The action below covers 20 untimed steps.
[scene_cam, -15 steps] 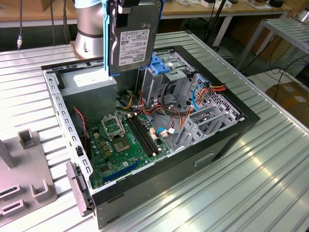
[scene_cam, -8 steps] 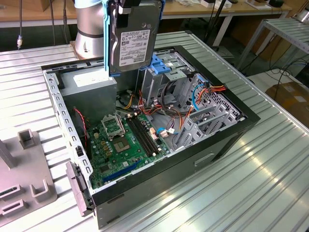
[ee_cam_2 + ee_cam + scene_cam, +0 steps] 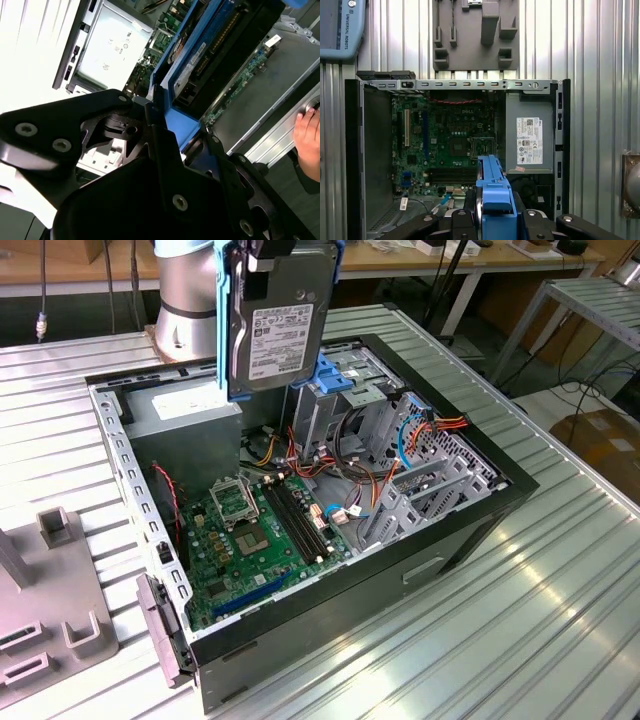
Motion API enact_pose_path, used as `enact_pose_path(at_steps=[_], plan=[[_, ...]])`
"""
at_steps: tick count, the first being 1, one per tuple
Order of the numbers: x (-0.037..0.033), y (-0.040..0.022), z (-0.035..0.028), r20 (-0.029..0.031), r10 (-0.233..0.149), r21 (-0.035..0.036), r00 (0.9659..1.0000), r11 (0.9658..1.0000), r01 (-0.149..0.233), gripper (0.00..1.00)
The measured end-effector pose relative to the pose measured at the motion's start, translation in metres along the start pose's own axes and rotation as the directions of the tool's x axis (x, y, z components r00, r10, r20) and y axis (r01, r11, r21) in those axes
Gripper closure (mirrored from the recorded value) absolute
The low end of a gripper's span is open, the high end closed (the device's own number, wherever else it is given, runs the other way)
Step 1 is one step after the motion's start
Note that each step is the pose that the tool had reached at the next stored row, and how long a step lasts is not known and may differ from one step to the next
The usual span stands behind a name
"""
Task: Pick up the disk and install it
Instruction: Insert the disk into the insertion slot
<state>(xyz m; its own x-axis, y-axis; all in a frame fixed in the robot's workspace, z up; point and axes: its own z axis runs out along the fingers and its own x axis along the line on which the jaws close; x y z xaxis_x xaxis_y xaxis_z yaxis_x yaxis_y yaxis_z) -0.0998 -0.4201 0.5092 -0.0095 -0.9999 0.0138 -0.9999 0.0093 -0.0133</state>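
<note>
Disk (image 3: pixel 280 320) hangs upright above the case (image 3: pixel 430 560), gripper (image 3: pixel 492 220) clamped across its thickness, between the blue rails (image 3: pixel 492 185). Guessing it's dense, rigid, shock-sensitive.

Top of case (image 3: pixel 450 550) open, mobo (image 3: pixel 250 530) area free; cables (image 3: pixel 355 480) + blue latch (image 3: pixel 333 376) crowd drive cage (image 3: pixel 378 390) near disk (image 3: pixel 280 320).

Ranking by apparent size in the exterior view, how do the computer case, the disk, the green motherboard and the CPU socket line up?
1. computer case
2. green motherboard and disk: these look about alike. The disk hangs raised above the case, probably nearer the camera, so I leave them unranked.
3. CPU socket
</note>
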Motion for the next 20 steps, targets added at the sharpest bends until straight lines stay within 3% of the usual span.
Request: enact_pose_path(at_steps=[20], plan=[[0.0166, -0.0002, 0.0003, 0.0000, 0.000, 0.0000, 1.0000, 1.0000, 0.000, 0.63]])
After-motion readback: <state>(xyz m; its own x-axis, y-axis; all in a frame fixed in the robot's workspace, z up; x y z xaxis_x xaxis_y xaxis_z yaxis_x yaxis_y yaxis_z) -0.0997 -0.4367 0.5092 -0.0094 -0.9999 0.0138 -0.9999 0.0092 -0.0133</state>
